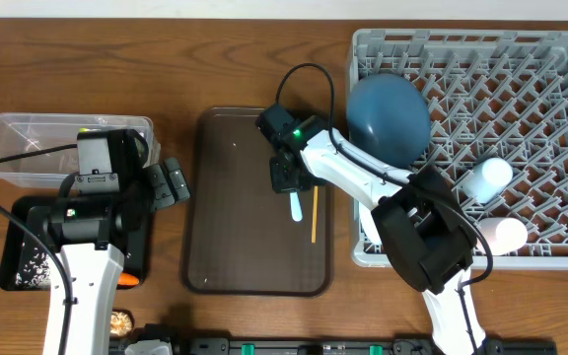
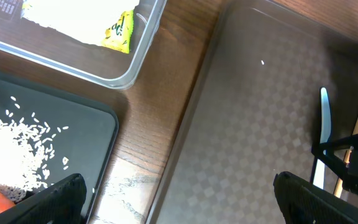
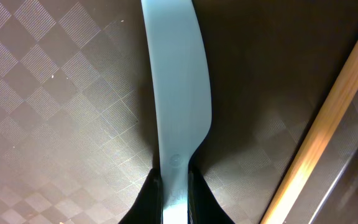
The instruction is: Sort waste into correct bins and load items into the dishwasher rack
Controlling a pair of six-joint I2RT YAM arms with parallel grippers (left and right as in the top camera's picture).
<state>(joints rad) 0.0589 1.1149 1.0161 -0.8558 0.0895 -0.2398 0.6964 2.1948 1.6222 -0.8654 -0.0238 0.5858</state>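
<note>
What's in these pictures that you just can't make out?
Overhead: the right gripper covers the upper end of the pale blue knife.
Overhead: the left arm hides most of the black tray; only a sliver of the carrot shows.
Right wrist: the frame edges cut off the chopstick.

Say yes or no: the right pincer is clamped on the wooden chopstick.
No: the right pincer is shut on the pale blue knife, while the wooden chopstick lies free beside it.
</note>
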